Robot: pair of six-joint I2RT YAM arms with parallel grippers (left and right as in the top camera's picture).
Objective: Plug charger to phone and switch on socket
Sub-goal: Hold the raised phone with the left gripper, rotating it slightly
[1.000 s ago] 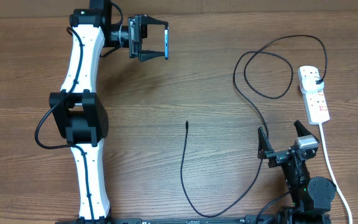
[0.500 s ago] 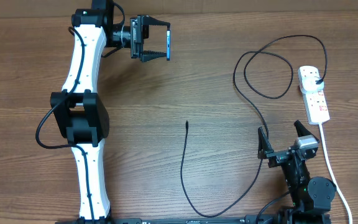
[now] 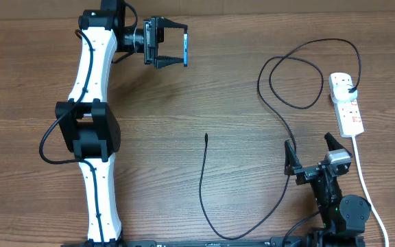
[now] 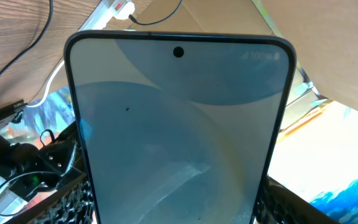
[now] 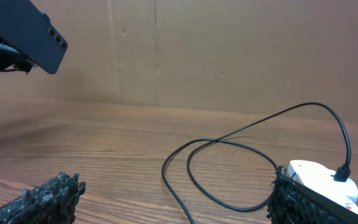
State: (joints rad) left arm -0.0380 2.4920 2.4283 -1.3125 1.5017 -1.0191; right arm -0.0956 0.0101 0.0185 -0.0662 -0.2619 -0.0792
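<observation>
- The left gripper (image 3: 182, 46) has its jaws clamped across the phone (image 4: 179, 137), holding it above the table at the 11 o'clock part of the overhead view. The phone is seen edge-on from above, with its lit screen turned back toward the wrist.
- The phone's charging end faces up, toward the overhead camera.
- The right gripper (image 3: 311, 145) sits at 4 o'clock with its jaws apart and nothing between them.
- The charger (image 3: 202, 178) lies slack on the table. Its small plug tip (image 3: 206, 136) is near the centre, with its long axis running 12 to 6 and the tip pointing to 12.
- From the phone the plug tip lies toward 5 o'clock, well apart. From the right gripper it lies toward 9 o'clock.
- Only the right arm is free, so picking up the tip likely falls to it.
- The power strip (image 3: 346, 104) lies at 3 o'clock with the charger's black plug (image 3: 350, 86) already seated in it. I cannot tell whether its red switch is on.
</observation>
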